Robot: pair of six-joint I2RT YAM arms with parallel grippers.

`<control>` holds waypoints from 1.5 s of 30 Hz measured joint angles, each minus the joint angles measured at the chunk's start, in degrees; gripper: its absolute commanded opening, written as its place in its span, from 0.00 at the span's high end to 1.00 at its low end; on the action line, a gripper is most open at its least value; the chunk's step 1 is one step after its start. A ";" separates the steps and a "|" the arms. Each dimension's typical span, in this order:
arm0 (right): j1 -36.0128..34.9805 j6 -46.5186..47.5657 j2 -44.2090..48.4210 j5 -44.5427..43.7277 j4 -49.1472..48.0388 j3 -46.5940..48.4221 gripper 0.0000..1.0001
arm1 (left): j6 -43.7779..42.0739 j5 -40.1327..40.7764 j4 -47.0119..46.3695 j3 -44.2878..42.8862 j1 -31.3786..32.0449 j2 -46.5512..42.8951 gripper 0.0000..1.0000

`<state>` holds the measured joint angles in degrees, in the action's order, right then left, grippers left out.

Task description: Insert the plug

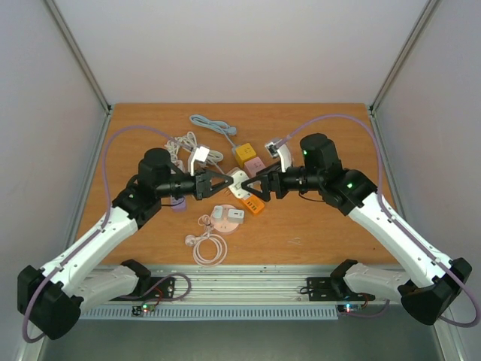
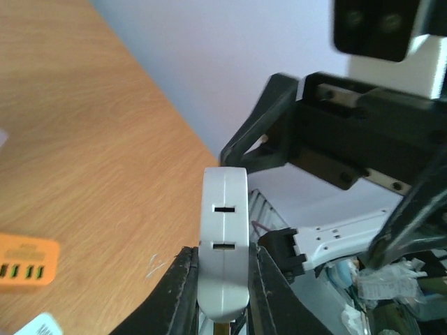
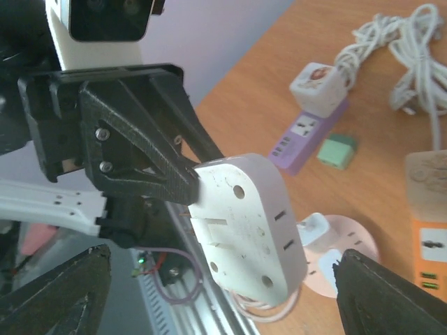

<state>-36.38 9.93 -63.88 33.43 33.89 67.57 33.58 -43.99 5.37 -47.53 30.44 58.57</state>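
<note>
**Arms meet over the table:** The left tool [image 2: 222, 259] is clamped on a white plug adapter [image 3: 244, 223], holding it in the air above the middle of the wooden table [image 1: 323, 226]. Its black fingers press the adapter's two broad faces at one end. In the left wrist view, two narrow slots show on the adapter's rounded edge. Facing it, the right tool [image 1: 249, 186] stands wide open and grips nothing. In the right wrist view its two fingers are spread on either side of the adapter, apart from it. On the table below the pair lie an orange power strip [image 1: 254, 204] and a pink round disc [image 1: 225, 218] carrying a small white plug. A purple power strip [image 3: 300, 143] topped by a white cube lies farther off, just beside a small green block [image 3: 335, 151]. A coiled white cable [image 1: 209, 247] rests near the table's front edge.
</note>
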 measured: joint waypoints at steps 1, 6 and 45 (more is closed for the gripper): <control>0.02 -0.70 0.00 1.03 -0.37 0.00 0.16 | 0.22 -0.74 -1.18 0.00 0.00 -0.15 1.00; 0.00 -5.07 -1.03 6.12 -3.78 0.00 0.25 | 2.75 -4.90 -7.52 0.00 0.00 -0.24 1.00; 0.00 -12.50 -4.28 23.26 -15.28 -1.53 0.74 | 14.95 -13.16 -19.37 0.00 -0.15 -0.76 1.00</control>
<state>-36.38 -2.57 -68.16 56.69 18.61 66.04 48.53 -57.14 -14.00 -47.53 30.28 57.80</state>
